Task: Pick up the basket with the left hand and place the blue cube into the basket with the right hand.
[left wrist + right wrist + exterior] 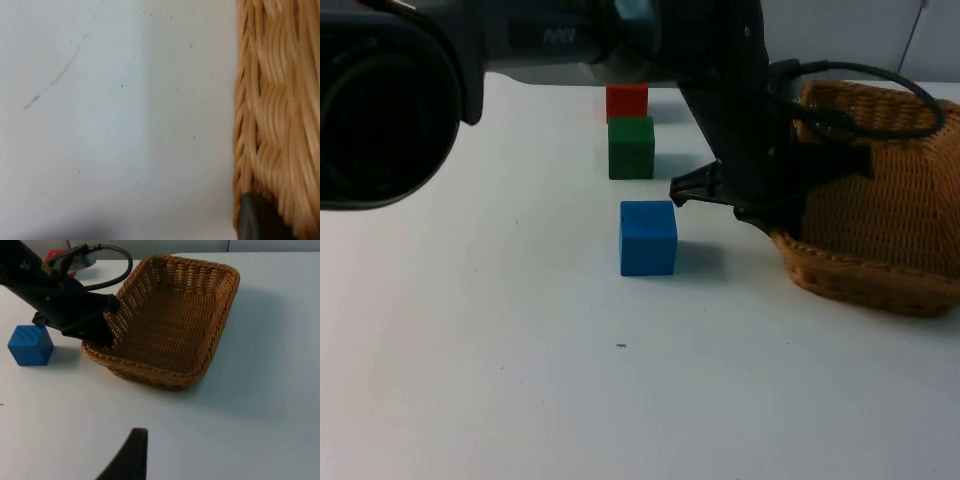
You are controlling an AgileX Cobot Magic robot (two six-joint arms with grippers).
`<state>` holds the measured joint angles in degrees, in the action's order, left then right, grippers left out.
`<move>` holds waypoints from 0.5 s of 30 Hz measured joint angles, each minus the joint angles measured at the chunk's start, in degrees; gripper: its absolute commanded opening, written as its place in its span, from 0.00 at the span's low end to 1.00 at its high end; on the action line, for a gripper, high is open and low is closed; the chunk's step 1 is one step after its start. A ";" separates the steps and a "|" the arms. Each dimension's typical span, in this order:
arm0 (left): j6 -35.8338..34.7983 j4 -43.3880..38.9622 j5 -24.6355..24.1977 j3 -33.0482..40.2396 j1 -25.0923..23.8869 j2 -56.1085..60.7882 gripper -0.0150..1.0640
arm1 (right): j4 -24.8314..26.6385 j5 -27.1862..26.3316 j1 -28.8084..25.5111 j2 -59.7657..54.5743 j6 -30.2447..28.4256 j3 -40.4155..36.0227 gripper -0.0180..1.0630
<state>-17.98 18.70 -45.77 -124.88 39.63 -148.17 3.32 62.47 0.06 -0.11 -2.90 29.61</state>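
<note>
Basket (880,215): woven wicker, on the white table (500,380) right of the cubes; it looks light, stiff and open-topped, so I judge the rim the best place to grip.
Left gripper (102,332): at the basket's near-left rim, one finger inside the wall and one outside, seemingly clamped on the basket.
Blue cube (648,237): on the table just left of the basket, apart from it; small, hard, flat-sided, likely easy to pinch across two faces.
Other cubes: green cube (631,147) and red cube (626,101) in a row behind the blue one.
Right gripper: waits back from the basket; whether released or clenched I cannot tell.
Right wrist view: shows the basket's bare inside.
Left wrist view: the weave beside a fingertip (255,220).
</note>
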 measured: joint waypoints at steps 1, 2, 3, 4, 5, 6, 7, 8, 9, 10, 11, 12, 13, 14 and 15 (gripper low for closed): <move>0.00 0.00 0.00 0.00 0.00 0.00 0.01 | 0.00 0.00 0.00 0.00 0.00 0.00 0.98; -0.65 0.00 -0.13 -0.36 -0.05 0.00 0.01 | 0.00 0.00 0.00 0.00 0.00 0.00 0.98; -0.78 0.13 -0.13 -0.45 -0.05 0.15 0.01 | 0.00 0.00 0.00 0.00 0.00 0.00 0.98; -1.05 0.13 -0.41 -0.45 -0.05 0.67 0.01 | 0.00 0.00 0.00 0.00 0.10 0.00 0.98; -1.50 0.24 -0.68 -0.45 -0.05 1.29 0.01 | -0.11 0.00 0.00 0.00 0.10 0.00 0.98; -1.50 0.24 -0.68 -0.45 -0.05 1.29 0.01 | -0.11 0.00 0.00 0.00 0.10 0.00 0.98; -1.68 0.24 -0.97 -0.45 -0.05 1.92 0.01 | -0.11 0.00 0.00 0.00 0.10 0.00 0.98; -1.91 0.24 -1.08 -0.45 -0.05 2.67 0.01 | -0.11 0.00 0.00 0.00 0.14 0.00 0.98; -2.15 0.35 -1.08 -0.45 -0.05 3.54 0.01 | -0.11 0.00 0.00 0.00 0.24 0.00 0.98; -2.59 0.35 -1.22 -0.45 -0.17 4.56 0.01 | -0.11 0.00 0.00 0.00 0.24 0.00 0.98; -2.82 0.45 -1.49 -0.45 -0.37 5.48 0.01 | -0.11 0.00 0.00 0.00 0.24 0.00 0.98; -2.97 0.45 -1.81 -0.45 -0.48 6.64 0.01 | -0.11 0.00 0.00 0.00 0.24 0.00 0.98; -2.97 0.45 -1.81 -0.45 -0.48 6.64 0.01 | -0.11 0.00 0.00 0.00 0.24 0.00 0.98; -2.97 0.45 -2.30 -0.45 -0.75 7.72 0.01 | -0.11 0.00 0.00 0.00 0.28 0.00 0.98; -3.09 0.62 -3.03 -0.45 -1.17 8.57 0.01 | -0.11 0.00 0.00 0.00 0.28 0.00 0.98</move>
<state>-21.07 19.32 -48.80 -125.34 38.45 -139.59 3.21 62.47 0.06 -0.11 -2.62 29.61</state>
